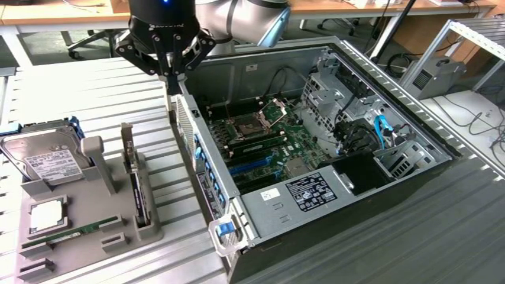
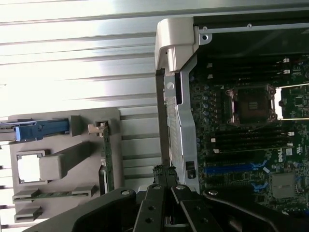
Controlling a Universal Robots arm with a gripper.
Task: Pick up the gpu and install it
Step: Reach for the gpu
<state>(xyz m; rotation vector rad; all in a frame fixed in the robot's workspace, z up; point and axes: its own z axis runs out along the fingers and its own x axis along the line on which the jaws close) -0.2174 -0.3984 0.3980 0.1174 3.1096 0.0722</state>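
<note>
Slatted table: thin dark gpu, silver-bracketed, upright in grey holder.

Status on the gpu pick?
Gripper shut, empty, above case edge. Gpu upright in grey holder, untouched. Nothing between them.

The bench is ribbed bare metal with a bright smooth sheen, and the computer case is dull grey sheet metal, perforated on one wall. The holder looks like matt grey plastic, the hard drive has a shiny metal face with a paper label, and the hand is black with slight gloss.
</note>
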